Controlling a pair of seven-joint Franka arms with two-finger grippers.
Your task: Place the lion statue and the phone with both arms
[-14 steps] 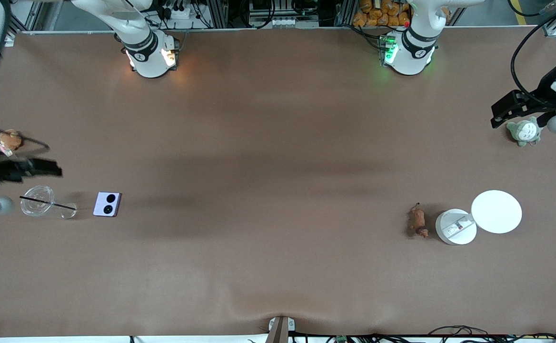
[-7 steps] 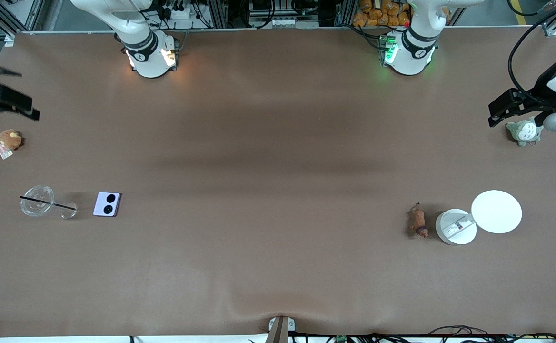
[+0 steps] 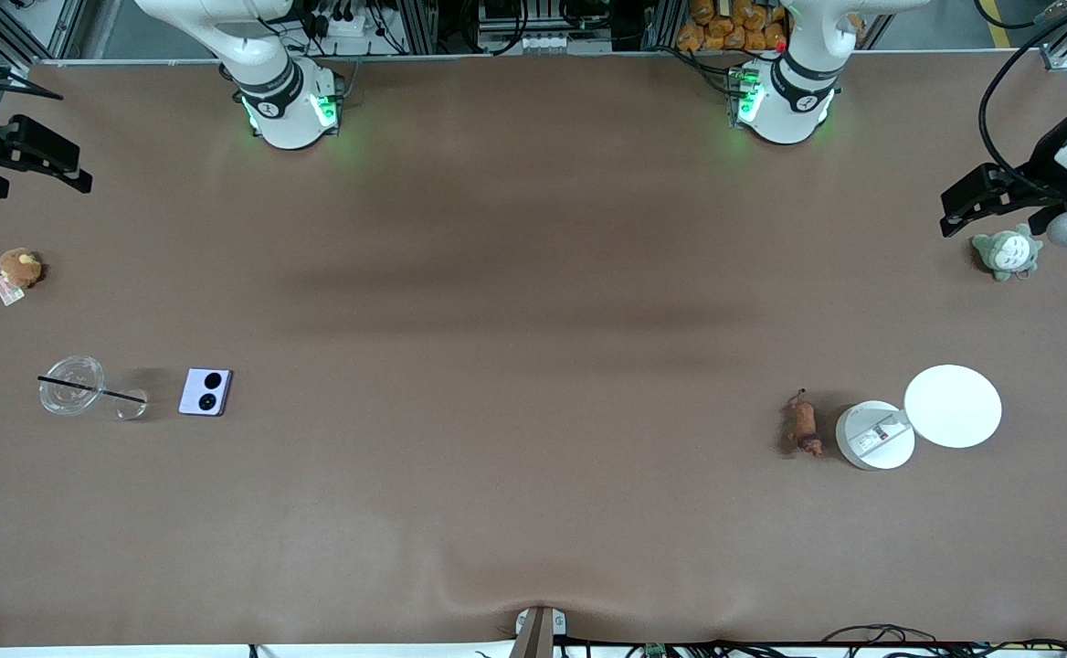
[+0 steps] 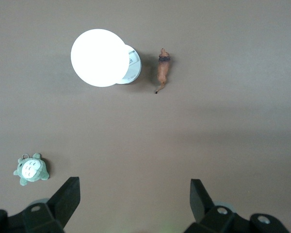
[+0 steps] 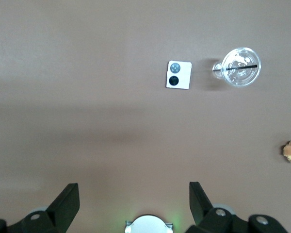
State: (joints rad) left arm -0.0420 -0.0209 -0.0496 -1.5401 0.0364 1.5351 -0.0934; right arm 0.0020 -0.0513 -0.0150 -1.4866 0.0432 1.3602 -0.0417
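Observation:
The lion statue (image 3: 803,425) is a small reddish-brown figurine lying on the table toward the left arm's end; it also shows in the left wrist view (image 4: 163,71). The phone (image 3: 206,391), pale lavender with two black circles, lies toward the right arm's end and shows in the right wrist view (image 5: 179,75). My left gripper (image 3: 990,208) hangs open and empty (image 4: 134,189) over the table edge by a grey-green plush. My right gripper (image 3: 31,166) hangs open and empty (image 5: 133,191) over the table's corner at its own end.
A white disc (image 3: 952,406) and a white round container (image 3: 873,436) sit beside the lion statue. A clear cup with a black straw (image 3: 72,386) stands beside the phone. A brown plush with a tag (image 3: 19,268) and the grey-green plush (image 3: 1006,252) lie near the table's ends.
My right gripper has swung away from over the cup and brown plush toward the robots' edge of the table. Its base light turned from orange to green. My left gripper barely shifted.

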